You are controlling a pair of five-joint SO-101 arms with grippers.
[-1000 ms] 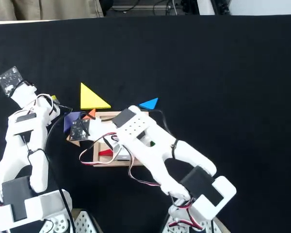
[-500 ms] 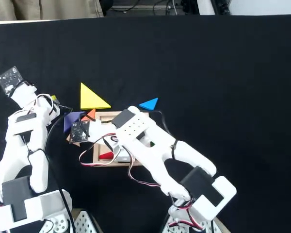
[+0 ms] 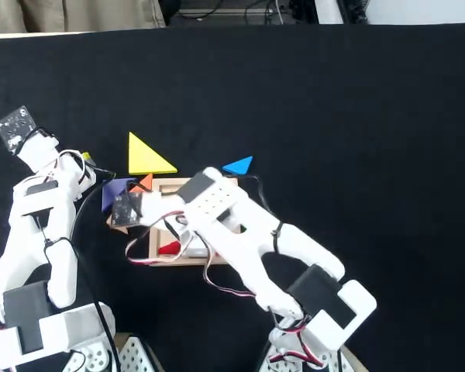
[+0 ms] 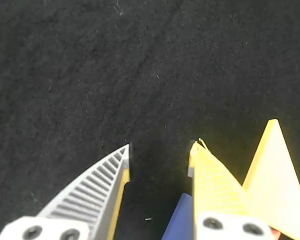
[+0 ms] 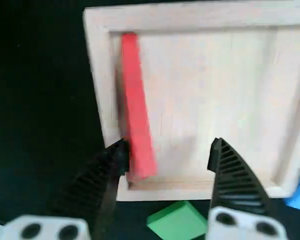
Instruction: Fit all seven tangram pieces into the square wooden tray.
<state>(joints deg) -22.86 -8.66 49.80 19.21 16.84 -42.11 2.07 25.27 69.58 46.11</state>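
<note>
Square pale-wood tray point(image 5: 190, 15), smooth, lies under right gripper point(image 5: 167, 145): jaws spread wide, empty, one ribbed tip just beside long red piece point(image 5: 135, 100) against tray's inner wall. Left gripper point(image 4: 160, 147) likewise spread, holding nothing; flat yellow triangle point(image 4: 275, 175) just beside it.

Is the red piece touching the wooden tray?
Touching. The right wrist view shows the red piece resting inside the tray, right against one wall.
</note>
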